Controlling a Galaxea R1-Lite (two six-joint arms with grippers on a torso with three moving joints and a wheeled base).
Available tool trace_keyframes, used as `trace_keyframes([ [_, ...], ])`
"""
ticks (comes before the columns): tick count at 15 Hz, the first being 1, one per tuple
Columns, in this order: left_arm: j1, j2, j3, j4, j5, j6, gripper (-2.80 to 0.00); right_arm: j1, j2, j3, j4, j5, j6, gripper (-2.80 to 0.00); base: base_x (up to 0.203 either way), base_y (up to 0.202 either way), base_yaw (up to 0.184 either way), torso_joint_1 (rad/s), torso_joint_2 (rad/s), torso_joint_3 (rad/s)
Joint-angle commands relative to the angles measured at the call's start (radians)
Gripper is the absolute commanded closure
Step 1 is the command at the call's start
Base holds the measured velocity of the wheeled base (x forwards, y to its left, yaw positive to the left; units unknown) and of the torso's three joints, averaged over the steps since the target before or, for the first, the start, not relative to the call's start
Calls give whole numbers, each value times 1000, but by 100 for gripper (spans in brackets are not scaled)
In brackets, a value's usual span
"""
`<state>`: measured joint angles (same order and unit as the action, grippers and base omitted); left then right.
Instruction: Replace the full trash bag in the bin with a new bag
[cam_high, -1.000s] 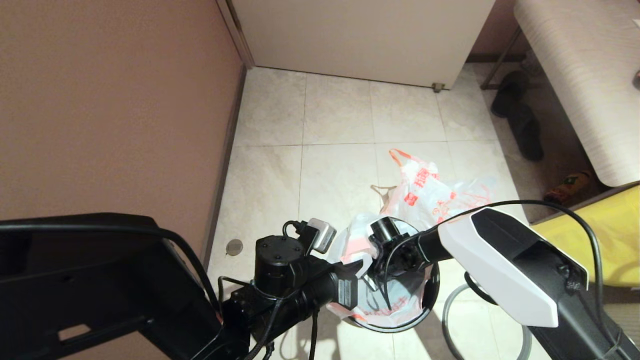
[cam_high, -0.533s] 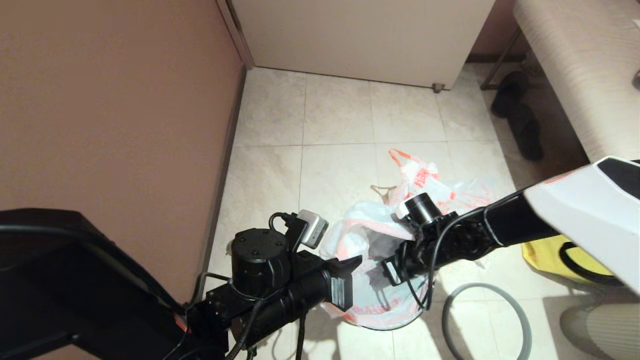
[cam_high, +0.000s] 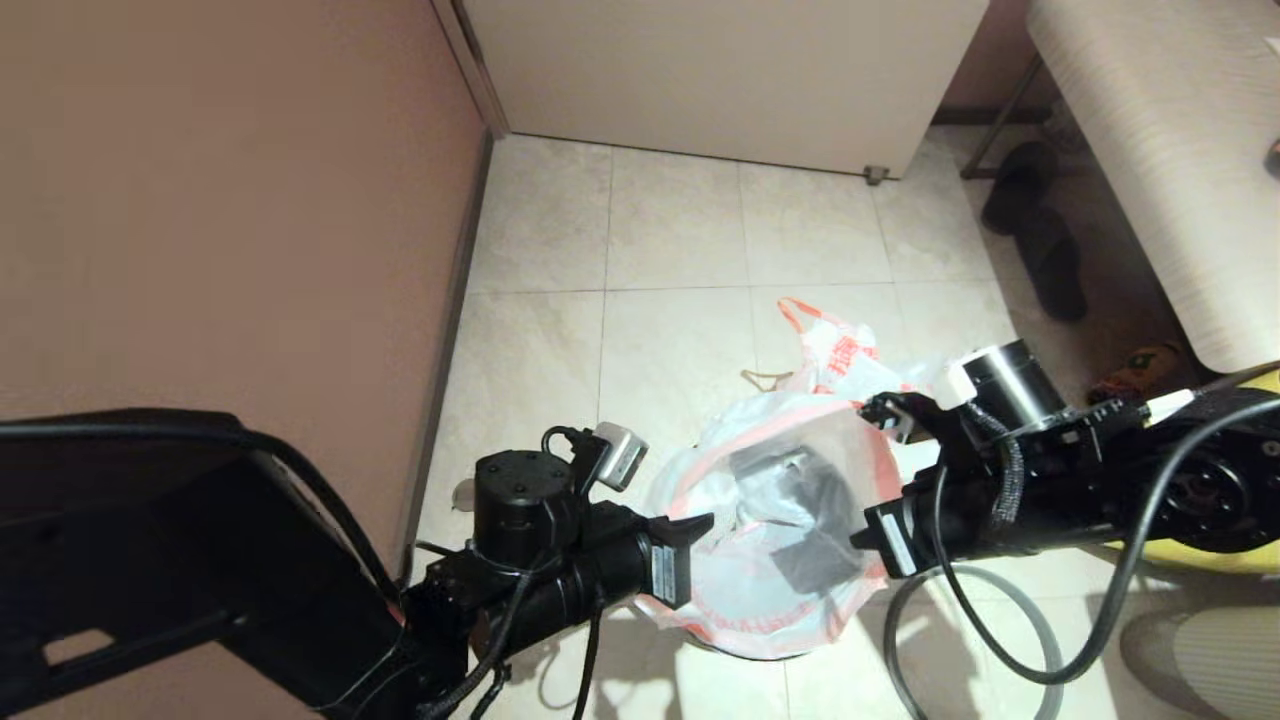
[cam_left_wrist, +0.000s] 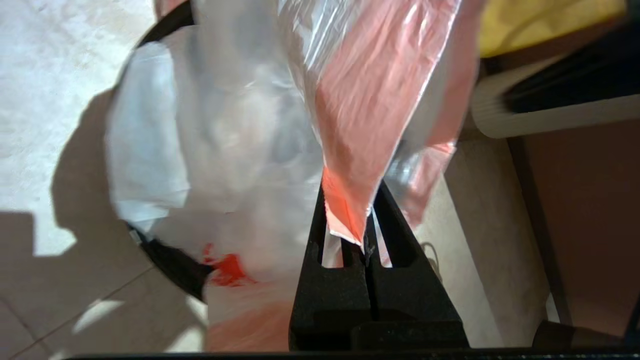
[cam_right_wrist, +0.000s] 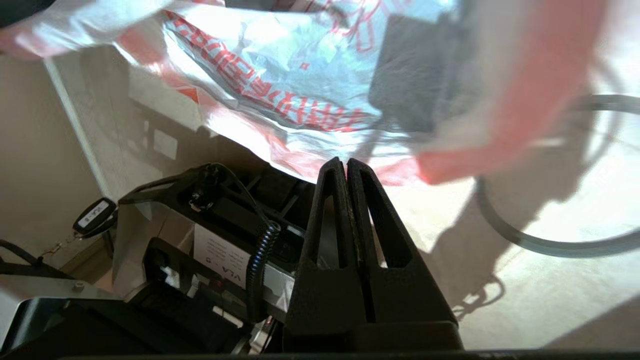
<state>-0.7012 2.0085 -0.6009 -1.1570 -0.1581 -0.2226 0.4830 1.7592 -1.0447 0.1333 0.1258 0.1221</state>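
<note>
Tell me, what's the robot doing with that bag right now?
Left gripper shut on the new bag, right gripper shut empty beside it, hem stretched open over the bin. Full trash bag on floor behind. Grey hoop rim lies beside.

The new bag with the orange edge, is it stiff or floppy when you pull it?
Probably floppy: the new bag sags and wrinkles between the left tool and right tool. Likely very light, being thin enough to see through. It might tear if stretched hard.

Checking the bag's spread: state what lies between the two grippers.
The new bag, its orange-hemmed mouth open between left gripper and right gripper; head view shows it.
</note>
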Motion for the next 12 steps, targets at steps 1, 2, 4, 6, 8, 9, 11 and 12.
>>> trace_keyframes([
  [1,42,40,-17,-6,-17,-8,0,0,-76,6,16,-17,2,0,0,0,0,0,0,0],
  [2,63,53,-33,-4,-31,-17,0,1,-76,-3,24,-32,2,0,0,0,0,0,0,0],
  [4,117,106,-76,-5,-45,-36,0,-7,-27,-44,22,-62,9,0,0,0,0,0,0,0],
  [6,137,121,-78,-5,-48,-51,0,1,-49,-12,28,-96,42,0,0,0,0,0,0,0],
  [8,135,137,-91,-7,-44,-52,0,94,-109,106,21,-186,70,0,0,0,0,0,0,0],
  [9,134,136,-91,-6,-43,-52,0,136,-120,145,17,-299,113,0,0,0,0,0,0,0],
  [11,120,133,-92,-5,-43,-54,0,150,-130,219,10,-395,209,0,0,0,0,0,0,0],
  [12,102,133,-86,-6,-41,-64,0,148,-143,268,1,-394,210,0,0,0,0,0,0,0],
])
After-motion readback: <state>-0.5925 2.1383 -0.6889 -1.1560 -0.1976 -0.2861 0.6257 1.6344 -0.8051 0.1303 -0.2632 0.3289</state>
